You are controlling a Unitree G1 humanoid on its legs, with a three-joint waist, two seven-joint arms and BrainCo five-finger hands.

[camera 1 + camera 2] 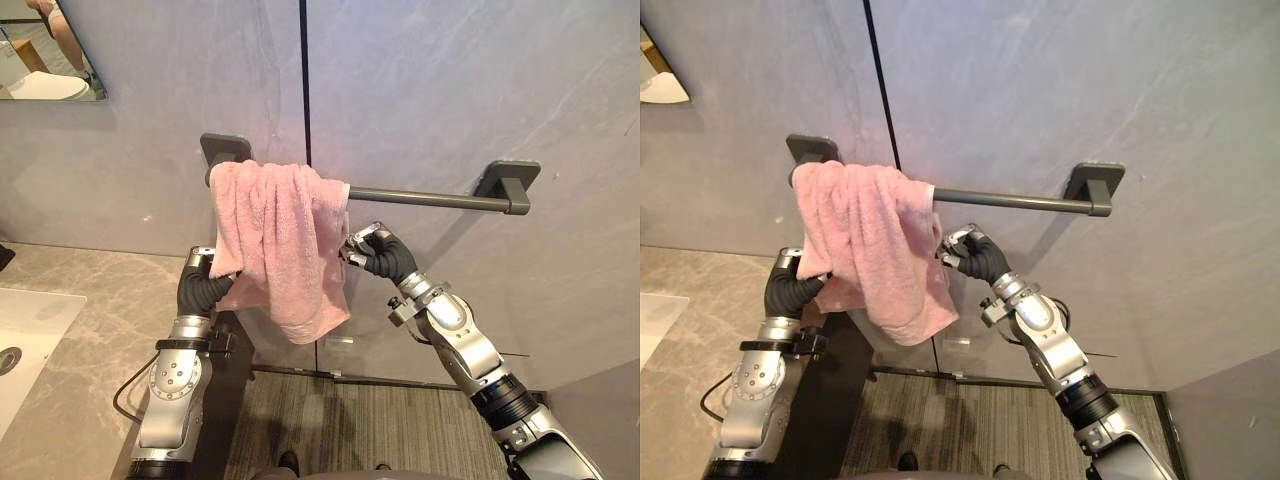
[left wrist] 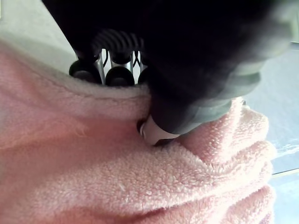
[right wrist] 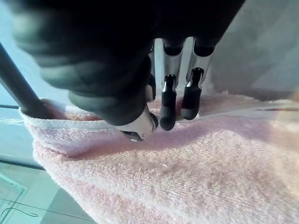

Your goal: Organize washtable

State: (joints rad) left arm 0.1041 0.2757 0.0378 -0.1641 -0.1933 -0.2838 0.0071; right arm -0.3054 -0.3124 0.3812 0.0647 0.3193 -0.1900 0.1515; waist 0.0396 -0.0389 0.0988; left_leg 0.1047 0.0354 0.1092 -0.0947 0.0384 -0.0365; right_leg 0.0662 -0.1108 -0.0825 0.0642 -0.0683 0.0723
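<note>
A pink towel [image 1: 280, 240] hangs bunched over the left end of a dark grey towel bar [image 1: 420, 197] on the grey wall. My left hand [image 1: 205, 280] grips the towel's lower left edge. In the left wrist view its thumb [image 2: 156, 130] presses the pink towel [image 2: 117, 177] against the fingers behind it. My right hand [image 1: 380, 252] is at the towel's right edge, just under the bar. In the right wrist view its curled fingers [image 3: 168, 107] and thumb pinch the cloth [image 3: 210, 172] beside the bar [image 3: 18, 93].
A white washbasin [image 1: 20, 340] is set in the marbled counter [image 1: 90, 320] at the left. A mirror [image 1: 50, 50] hangs at the top left. The bar's right half is bare up to its bracket [image 1: 508, 180]. Striped flooring [image 1: 380, 420] lies below.
</note>
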